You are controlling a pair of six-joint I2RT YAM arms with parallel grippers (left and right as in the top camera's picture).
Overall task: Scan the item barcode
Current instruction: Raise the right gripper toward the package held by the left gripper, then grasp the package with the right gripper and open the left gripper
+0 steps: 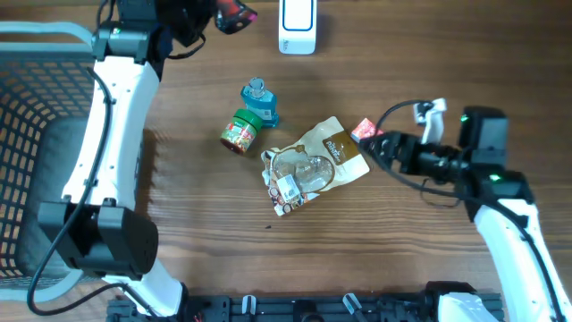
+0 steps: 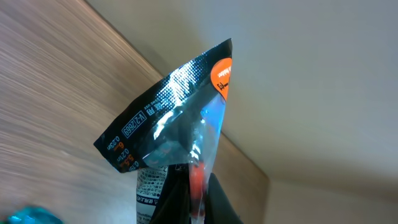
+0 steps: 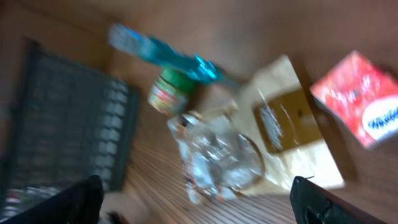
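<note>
My left gripper [image 2: 198,194] is shut on the lower edge of a black foil packet [image 2: 177,115] with an orange spot and printed text, held up in the air. In the overhead view that gripper [image 1: 231,14] is at the table's far edge, just left of a white box-shaped device [image 1: 297,27]. My right gripper [image 1: 374,148] stands open, well above the table, at the right end of a tan pouch [image 1: 315,164] with a clear window. In the blurred right wrist view the pouch [image 3: 292,127] lies ahead of the open gripper [image 3: 199,205], with nothing between the fingers.
A blue bottle [image 1: 259,101] and a green-lidded jar [image 1: 239,132] lie left of the pouch. A red packet [image 1: 365,131] sits by my right gripper. A dark mesh basket [image 1: 36,134] fills the left side of the table.
</note>
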